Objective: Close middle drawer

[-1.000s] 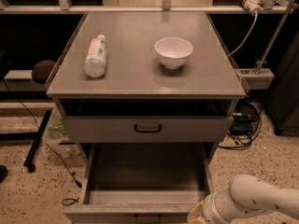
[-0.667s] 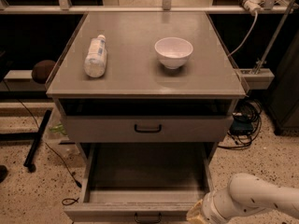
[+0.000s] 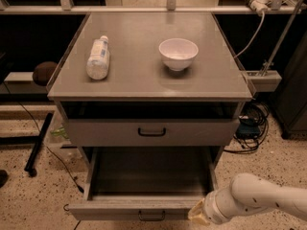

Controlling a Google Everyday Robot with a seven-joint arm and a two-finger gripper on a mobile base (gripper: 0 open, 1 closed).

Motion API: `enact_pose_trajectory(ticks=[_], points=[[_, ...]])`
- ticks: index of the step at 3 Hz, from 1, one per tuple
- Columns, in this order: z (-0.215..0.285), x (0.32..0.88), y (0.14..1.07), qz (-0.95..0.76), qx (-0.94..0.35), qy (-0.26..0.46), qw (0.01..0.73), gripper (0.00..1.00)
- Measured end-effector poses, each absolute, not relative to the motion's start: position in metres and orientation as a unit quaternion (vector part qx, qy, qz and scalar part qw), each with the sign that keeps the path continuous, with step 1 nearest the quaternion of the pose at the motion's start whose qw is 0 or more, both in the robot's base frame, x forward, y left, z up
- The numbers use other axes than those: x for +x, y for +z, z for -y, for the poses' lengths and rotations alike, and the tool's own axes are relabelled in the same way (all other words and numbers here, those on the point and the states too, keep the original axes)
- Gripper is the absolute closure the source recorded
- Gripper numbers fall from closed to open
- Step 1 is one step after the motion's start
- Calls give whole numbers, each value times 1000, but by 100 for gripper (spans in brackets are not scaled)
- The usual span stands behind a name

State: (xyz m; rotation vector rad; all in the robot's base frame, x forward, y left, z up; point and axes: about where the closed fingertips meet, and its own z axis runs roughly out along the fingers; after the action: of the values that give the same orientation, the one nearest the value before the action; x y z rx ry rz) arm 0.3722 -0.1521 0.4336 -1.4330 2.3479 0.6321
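The middle drawer is a wide grey metal drawer pulled far out below the cabinet's upper drawer. Its deep tray is empty. Its flat front panel is at the bottom of the view, with a thin dark loop handle. My gripper is at the bottom right, on my white arm. It is at the right end of the drawer's front panel, touching or almost touching it.
The upper drawer front, with a bolder black handle, stands slightly out. On the cabinet top lie a plastic bottle and a white bowl. Cables lie on the floor to the right. A black stand leg is on the left.
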Motion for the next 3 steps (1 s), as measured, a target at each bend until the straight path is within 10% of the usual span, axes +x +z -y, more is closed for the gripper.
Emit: enact_pose_trajectory(ticks=[3], points=[[146, 426, 439, -811, -514, 207, 191, 11]])
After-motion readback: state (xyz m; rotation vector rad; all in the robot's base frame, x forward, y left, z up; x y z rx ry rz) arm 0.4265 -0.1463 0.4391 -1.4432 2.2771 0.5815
